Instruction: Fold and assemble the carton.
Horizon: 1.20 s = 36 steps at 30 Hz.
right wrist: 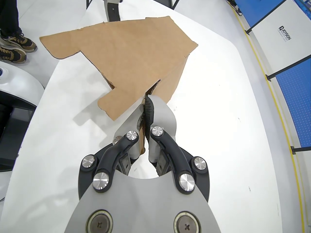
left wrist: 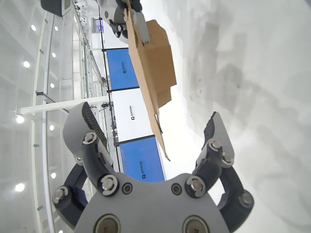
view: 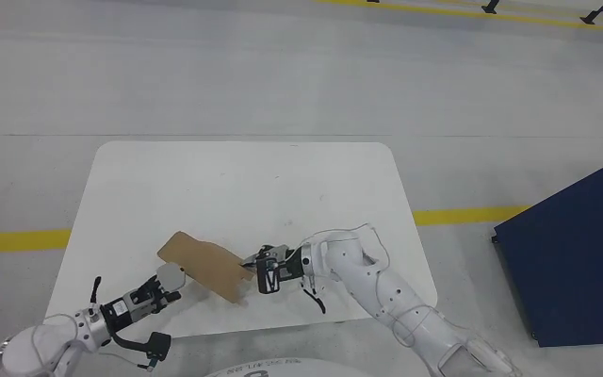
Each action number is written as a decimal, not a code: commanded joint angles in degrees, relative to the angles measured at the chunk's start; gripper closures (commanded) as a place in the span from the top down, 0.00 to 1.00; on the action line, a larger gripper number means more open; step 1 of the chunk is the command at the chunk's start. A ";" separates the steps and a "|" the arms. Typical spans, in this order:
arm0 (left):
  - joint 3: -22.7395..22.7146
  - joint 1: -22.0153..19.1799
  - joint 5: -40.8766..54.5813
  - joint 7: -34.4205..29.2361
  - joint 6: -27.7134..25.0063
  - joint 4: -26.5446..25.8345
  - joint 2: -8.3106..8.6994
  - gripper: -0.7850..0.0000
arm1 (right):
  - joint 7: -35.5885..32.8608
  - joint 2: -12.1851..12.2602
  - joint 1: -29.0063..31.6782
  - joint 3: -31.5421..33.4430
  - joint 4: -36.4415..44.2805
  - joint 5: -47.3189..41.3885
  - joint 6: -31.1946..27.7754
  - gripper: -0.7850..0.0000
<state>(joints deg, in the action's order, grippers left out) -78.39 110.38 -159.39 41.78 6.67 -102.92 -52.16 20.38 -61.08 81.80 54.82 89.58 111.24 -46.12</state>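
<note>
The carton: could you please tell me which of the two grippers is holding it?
The right gripper: its fingers are shut on an edge of the carton. The left gripper is open, with its fingers wide apart.

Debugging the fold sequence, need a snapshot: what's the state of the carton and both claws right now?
carton: flat, not assembled, held up by one edge.
right claw: shut on the carton's edge.
left claw: open, at the carton's other end, not gripping it.
</note>
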 commanded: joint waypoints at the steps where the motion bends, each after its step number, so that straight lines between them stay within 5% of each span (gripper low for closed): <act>1: 1.57 -0.82 -0.26 -1.60 -0.40 -0.90 -0.23 1.00 | 0.06 0.13 0.22 -0.16 0.25 0.47 0.63 0.00; 15: 11.18 -7.98 0.48 -8.76 -3.69 1.22 -2.09 1.00 | 2.79 1.39 1.48 -0.14 1.45 2.22 1.58 0.00; 19: 12.06 -9.21 1.78 -8.29 -3.10 2.69 -2.31 0.69 | 2.71 1.59 1.57 -0.40 1.60 2.25 1.73 0.00; 20: 12.24 -9.39 1.84 -8.31 -2.99 2.90 -2.34 0.49 | 2.68 1.62 1.57 -0.47 1.65 2.22 1.86 0.00; 24: 12.77 -9.86 0.66 -8.58 -3.18 3.24 -2.35 0.27 | 2.38 1.78 1.55 -0.82 1.79 2.36 2.16 0.00; 25: 12.80 -9.82 0.57 -8.88 -3.18 3.22 -2.35 0.08 | 2.30 1.81 1.55 -0.89 1.83 2.32 2.22 0.00; 26: 12.78 -9.76 0.58 -8.97 -3.19 3.19 -2.33 0.00 | 2.25 1.84 1.55 -0.96 1.85 2.26 2.27 0.00; 33: 11.46 -8.87 1.05 -8.74 -3.07 2.49 -1.96 0.00 | 1.89 2.17 1.75 -1.30 2.22 2.27 2.67 0.00; 34: 11.23 -8.69 1.13 -8.69 -3.03 2.28 -1.90 0.00 | 1.78 2.21 1.79 -1.35 2.34 2.25 2.65 0.15; 35: 10.98 -8.48 1.24 -8.75 -2.93 2.09 -1.84 0.00 | 1.71 2.26 1.86 -1.44 2.51 2.30 2.63 0.44; 36: 10.71 -8.25 1.28 -8.82 -2.80 1.87 -1.78 0.00 | 1.67 2.32 1.96 -1.48 2.67 2.32 2.64 1.00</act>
<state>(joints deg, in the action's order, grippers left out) -67.40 101.88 -158.19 33.05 3.73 -100.82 -54.01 22.10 -58.82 83.67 53.40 92.08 113.51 -43.47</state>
